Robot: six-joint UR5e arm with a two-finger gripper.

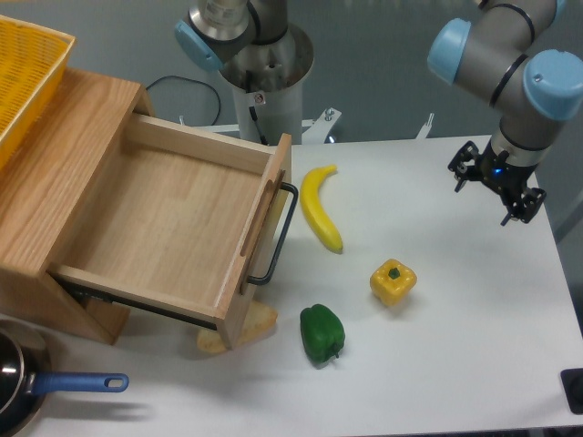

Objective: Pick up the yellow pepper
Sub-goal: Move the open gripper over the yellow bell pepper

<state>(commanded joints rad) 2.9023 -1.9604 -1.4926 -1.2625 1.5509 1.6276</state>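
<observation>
The yellow pepper [393,281] is sitting stem-up on the counter [474,346] — likely light, smooth, slippery; gripping across its lobed sides looks safest. The pincer [496,188] is hovering well apart, empty — its opening I cannot tell.

A single fixed camera looks down steeply from the front of the white tabletop [455,364] toward the robot's grey cylindrical base [270,86] at the far edge. It sits at middling range, taking in the open light-wood drawer [164,228] on the left and the tabletop's right edge. The arm's upper links run out of frame at the top.
</observation>
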